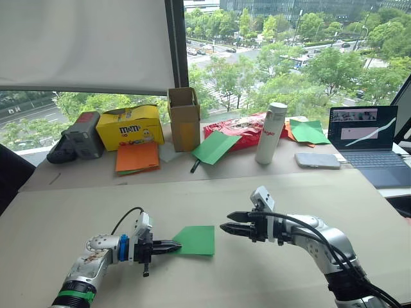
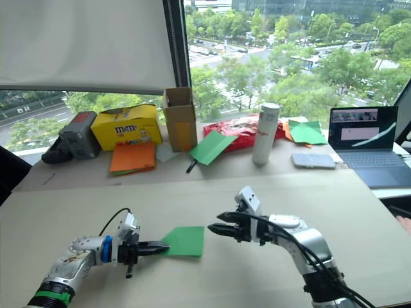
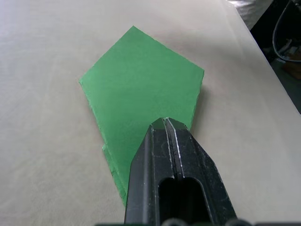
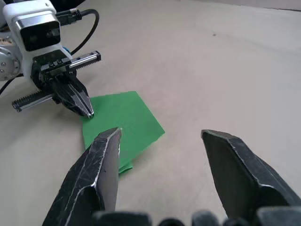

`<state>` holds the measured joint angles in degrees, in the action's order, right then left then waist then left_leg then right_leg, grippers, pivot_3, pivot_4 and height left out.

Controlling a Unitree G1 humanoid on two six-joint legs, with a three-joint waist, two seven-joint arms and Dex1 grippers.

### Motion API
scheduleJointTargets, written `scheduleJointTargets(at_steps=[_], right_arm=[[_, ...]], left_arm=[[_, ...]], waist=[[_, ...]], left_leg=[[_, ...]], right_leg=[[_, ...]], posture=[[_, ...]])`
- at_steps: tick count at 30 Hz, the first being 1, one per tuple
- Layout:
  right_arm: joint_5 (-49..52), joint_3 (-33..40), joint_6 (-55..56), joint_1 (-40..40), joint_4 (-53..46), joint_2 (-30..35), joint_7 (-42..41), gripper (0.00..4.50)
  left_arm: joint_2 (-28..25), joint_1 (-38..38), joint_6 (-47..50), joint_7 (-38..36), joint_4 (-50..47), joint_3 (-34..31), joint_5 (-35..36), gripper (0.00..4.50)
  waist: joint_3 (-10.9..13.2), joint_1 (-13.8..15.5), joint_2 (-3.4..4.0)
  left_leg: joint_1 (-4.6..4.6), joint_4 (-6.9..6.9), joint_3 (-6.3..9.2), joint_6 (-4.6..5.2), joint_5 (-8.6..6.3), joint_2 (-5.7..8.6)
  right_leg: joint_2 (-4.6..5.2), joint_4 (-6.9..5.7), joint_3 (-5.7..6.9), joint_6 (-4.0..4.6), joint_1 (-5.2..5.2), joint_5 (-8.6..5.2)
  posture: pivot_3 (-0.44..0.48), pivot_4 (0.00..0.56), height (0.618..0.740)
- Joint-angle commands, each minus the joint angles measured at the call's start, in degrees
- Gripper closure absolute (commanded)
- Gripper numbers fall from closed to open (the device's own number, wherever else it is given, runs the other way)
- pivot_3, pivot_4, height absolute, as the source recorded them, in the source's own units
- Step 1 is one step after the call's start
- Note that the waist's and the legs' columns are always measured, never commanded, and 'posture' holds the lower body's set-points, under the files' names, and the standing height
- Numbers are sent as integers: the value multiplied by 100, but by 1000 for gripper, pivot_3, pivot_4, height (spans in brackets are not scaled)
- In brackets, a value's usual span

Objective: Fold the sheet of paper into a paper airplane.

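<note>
behind the sheet of paper (image 1: pixel 194 240), m&m's box (image 1: pixel 130 127); left jaws together, right apart.

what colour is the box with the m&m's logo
Yellow box, clearest in the left eye view.

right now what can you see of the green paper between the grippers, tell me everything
The sheet of paper is thin, bright green and partly folded: its outline narrows toward the left gripper, and layered edges show along one side. It lies flat on the beige table. The left gripper's shut fingers press on its pointed end. The right gripper, open, hovers just off the opposite edge without touching it.
</note>
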<state>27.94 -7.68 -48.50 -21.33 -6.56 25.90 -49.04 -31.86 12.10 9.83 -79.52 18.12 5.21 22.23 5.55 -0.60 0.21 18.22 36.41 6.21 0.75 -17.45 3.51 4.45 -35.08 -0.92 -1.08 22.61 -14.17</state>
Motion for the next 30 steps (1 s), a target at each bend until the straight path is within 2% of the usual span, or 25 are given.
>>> scheduleJointTargets(at_steps=[1, 7, 13, 25, 28, 30], right_arm=[[272, 93, -604, -267, 207, -248, 228, 1613], [396, -59, -1345, -521, 392, -486, 308, 1613], [423, -202, -1373, -549, 312, -569, 213, 1613], [307, -190, -916, -557, 531, -785, 285, 1613], [276, -186, -768, -583, 624, -807, 265, 2385], [274, -173, -646, -576, 656, -810, 234, 3063]], left_arm=[[77, -145, 92, -72, 110, 185, -100, 4500], [85, -160, 20, -115, 172, 274, -223, 4500], [101, -218, -119, 14, 252, 396, -496, 4500], [-69, -195, 1043, 558, -646, 641, -650, 4500], [-130, -230, 1291, 575, -859, 659, -581, 4500], [-150, -245, 1367, 583, -929, 661, -566, 4500]], waist=[[-1, 5, 1], [-2, 15, 4], [-10, 16, 15], [-18, 93, 28], [-18, 89, 27], [-17, 81, 27]], left_leg=[[5, 0, 0, 0, 0, 1], [15, 2, 0, 0, 0, 5], [14, 2, 0, 0, 0, 7], [13, 14, 1, 7, -4, 19], [14, 16, 0, 10, -6, 22], [14, 16, 1, 11, -6, 22]], right_leg=[[3, 0, -1, 0, 4, 0], [8, -3, -3, -1, 15, 1], [9, -3, -2, -2, 16, 1], [9, -7, 6, -14, 10, 7], [10, -5, 4, -18, 12, 10], [9, -4, 3, -18, 13, 10]], posture=[[0, 150, 740], [0, 150, 740], [0, 150, 740], [0, 150, 740], [0, 150, 740], [0, 150, 740]])
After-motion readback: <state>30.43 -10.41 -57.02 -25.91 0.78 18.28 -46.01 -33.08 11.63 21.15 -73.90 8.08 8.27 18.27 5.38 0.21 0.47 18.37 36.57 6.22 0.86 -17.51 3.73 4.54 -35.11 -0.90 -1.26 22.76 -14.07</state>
